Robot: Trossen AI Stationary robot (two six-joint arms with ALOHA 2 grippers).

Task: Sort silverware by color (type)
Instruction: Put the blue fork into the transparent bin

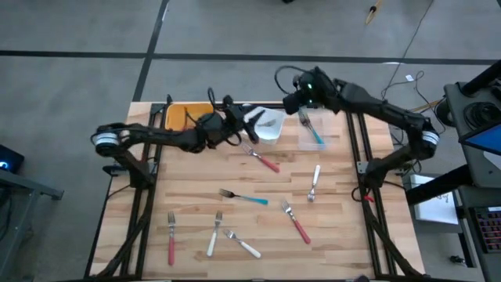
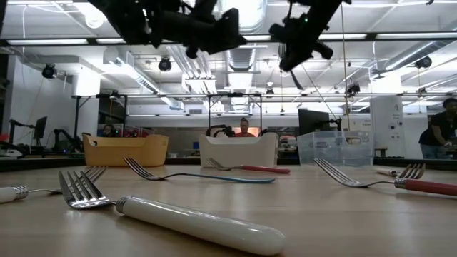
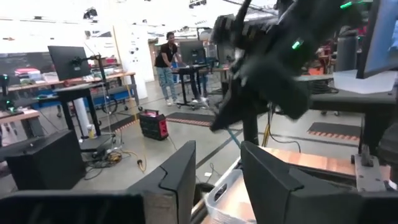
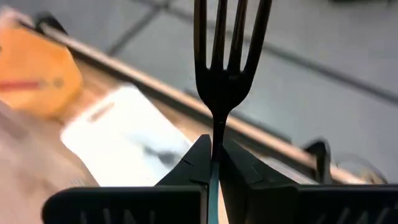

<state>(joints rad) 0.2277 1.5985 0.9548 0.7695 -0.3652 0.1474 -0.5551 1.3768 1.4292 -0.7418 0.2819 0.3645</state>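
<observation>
Right gripper (image 4: 213,163): clamping a teal fork (image 4: 227,68) by the neck, tines pointing away, hanging above the clear bin (image 1: 321,135).
Left gripper (image 3: 217,171): fingers standing apart, hovering over the white bin (image 1: 266,124), next to the clear bin.
Other forks (image 1: 258,159): lying scattered on the table (image 1: 344,211), in front of the clear bin.
</observation>
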